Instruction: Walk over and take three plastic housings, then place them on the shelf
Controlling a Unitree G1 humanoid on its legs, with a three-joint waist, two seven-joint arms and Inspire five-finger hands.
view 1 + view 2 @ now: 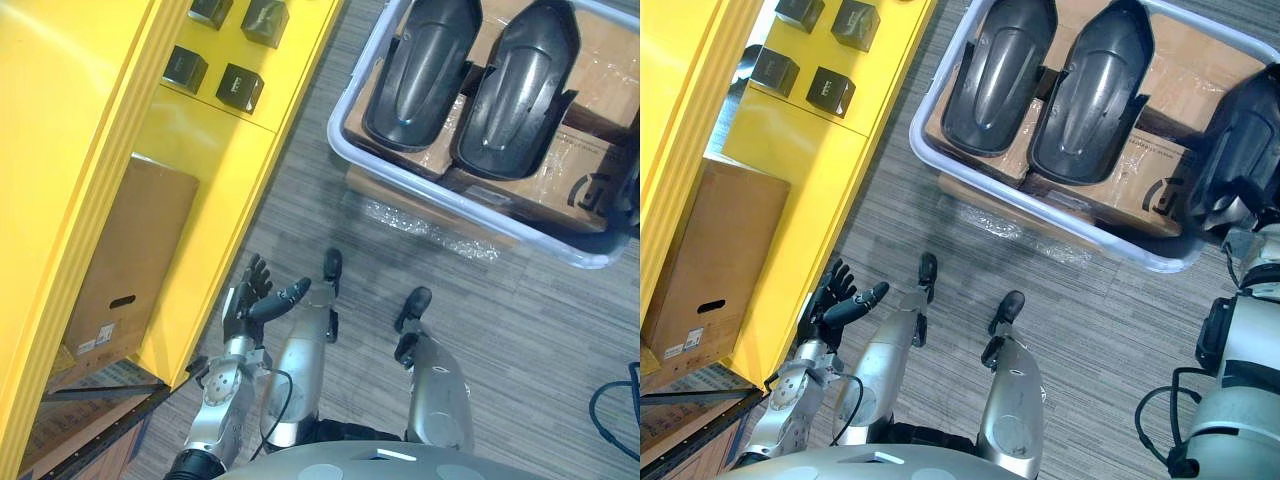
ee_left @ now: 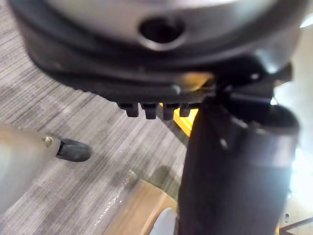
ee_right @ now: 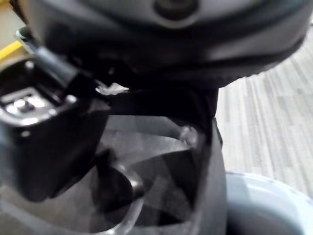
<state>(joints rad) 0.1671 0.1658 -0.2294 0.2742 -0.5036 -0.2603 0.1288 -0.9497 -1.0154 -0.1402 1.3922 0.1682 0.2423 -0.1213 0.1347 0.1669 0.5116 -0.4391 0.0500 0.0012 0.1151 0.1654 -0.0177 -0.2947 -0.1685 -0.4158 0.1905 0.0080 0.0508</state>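
Inspection found two plastic housings (image 1: 420, 75) lying side by side on cardboard (image 1: 1145, 185) inside a pale tub (image 1: 347, 150), well beyond the fingertips of the left hand (image 1: 250, 300). That hand hung near the floor with its fingers straight and spread, holding nothing. The yellow shelf (image 1: 200, 150) stood just outside those fingers. A third housing (image 1: 1235, 140) stood more upright over the tub's rim, close against the right hand (image 3: 44, 122). The right fingers were hidden behind it, so it could not be told whether they clasped it.

Assessment of handling: each housing appeared to be a thin, stiff moulded shell, long and dark, probably light for its bulk. The glossy, rounded surface looked likely to slide under a flat touch. The soundest hold, in my judgement, was over a long edge near the narrower end, with the fingers on the outer curve and the thumb hooked inside the rim. A hard squeeze across the middle could flex the shell. Held by one end alone, its length could make it swing and knock the tub wall or the shelf edge.
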